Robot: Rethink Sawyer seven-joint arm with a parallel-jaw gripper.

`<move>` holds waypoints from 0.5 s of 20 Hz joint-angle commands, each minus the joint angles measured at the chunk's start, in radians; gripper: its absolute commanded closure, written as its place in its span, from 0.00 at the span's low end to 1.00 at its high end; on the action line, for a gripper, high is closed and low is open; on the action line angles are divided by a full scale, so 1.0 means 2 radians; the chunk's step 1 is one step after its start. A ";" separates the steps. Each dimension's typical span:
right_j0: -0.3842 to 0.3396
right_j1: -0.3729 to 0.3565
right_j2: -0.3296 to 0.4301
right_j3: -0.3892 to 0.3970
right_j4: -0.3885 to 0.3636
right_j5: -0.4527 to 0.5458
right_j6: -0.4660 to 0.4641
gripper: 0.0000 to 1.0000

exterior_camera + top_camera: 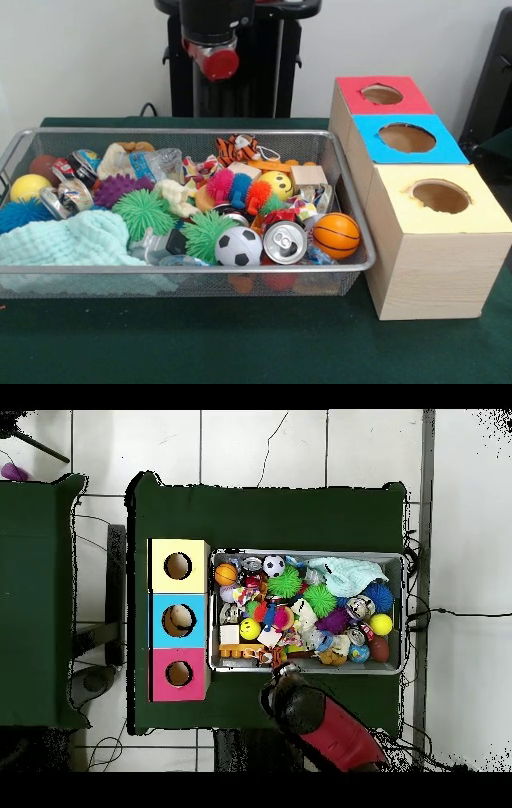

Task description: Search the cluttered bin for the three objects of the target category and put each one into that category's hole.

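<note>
The bin (192,133) is a wide silver wire-mesh basket packed with toys; in the overhead view its rim (404,612) shows too. A see-through plastic bottle with a blue label (154,165) lies at the bin's far side. A second crumpled clear bottle (152,243) lies near the front, between two green spiky balls. Clear plastic (318,256) glints beside the orange basketball; I cannot tell what it is. The gripper (285,675) hangs just outside the bin's robot-side rim. In the front view the arm's red and black end (214,56) sits high behind the bin.
Three wooden boxes with round holes stand beside the bin: red top (382,94), blue top (406,138), yellow top (438,196). A shiny can (284,241), a soccer ball (238,246), a basketball (336,234) and a mint cloth (68,240) lie near the bin's front.
</note>
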 commanded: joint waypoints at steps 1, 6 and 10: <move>0.052 -0.041 0.011 0.020 0.030 0.006 0.113 1.00; 0.088 -0.064 -0.008 0.029 0.038 0.031 0.116 1.00; 0.102 -0.075 -0.004 0.043 0.047 0.025 0.119 1.00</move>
